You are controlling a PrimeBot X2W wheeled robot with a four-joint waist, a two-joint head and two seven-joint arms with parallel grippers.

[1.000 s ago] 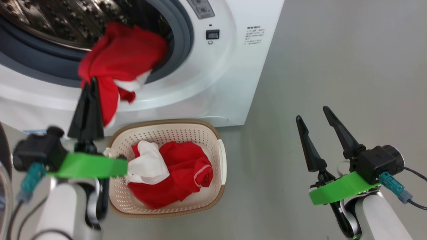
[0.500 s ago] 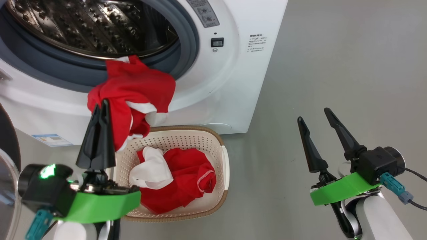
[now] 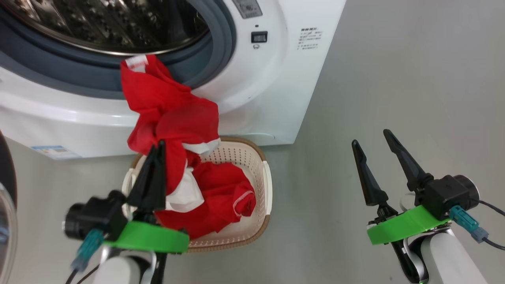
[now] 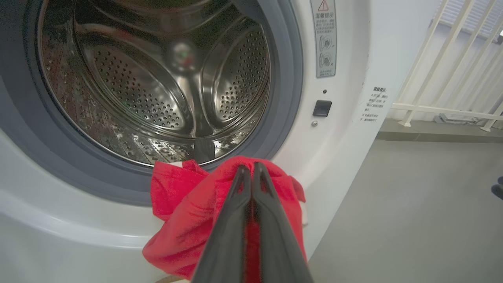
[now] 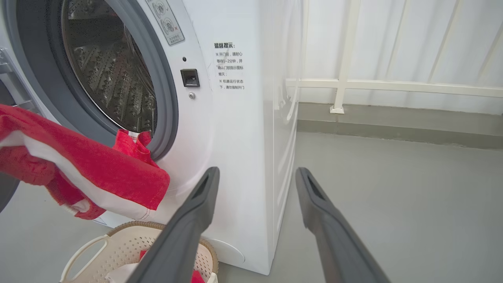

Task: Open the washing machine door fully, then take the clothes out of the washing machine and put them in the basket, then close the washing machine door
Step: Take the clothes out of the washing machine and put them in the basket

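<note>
Here, in the head view, the white washing machine [image 3: 276,98] carries a block of small print [image 3: 311,37], too fine to read, and a blue-edged sticker [image 3: 55,152] low on its front. My left gripper [image 3: 159,144] is clamped tight on a red garment [image 3: 173,118] with white trim, which trails from the grey seal [image 3: 221,39] down over the cream basket [image 3: 265,185]. More red and white clothes [image 3: 225,193] lie inside. My right gripper [image 3: 369,137] stands spread wide and empty (well apart from the basket).

In the left wrist view, a warning label [image 4: 325,39] with a red triangle sits beside the perforated steel drum [image 4: 157,78].

In the right wrist view, the small print is Chinese, headed "温馨提示". A white railing [image 5: 346,82] stands behind.
</note>
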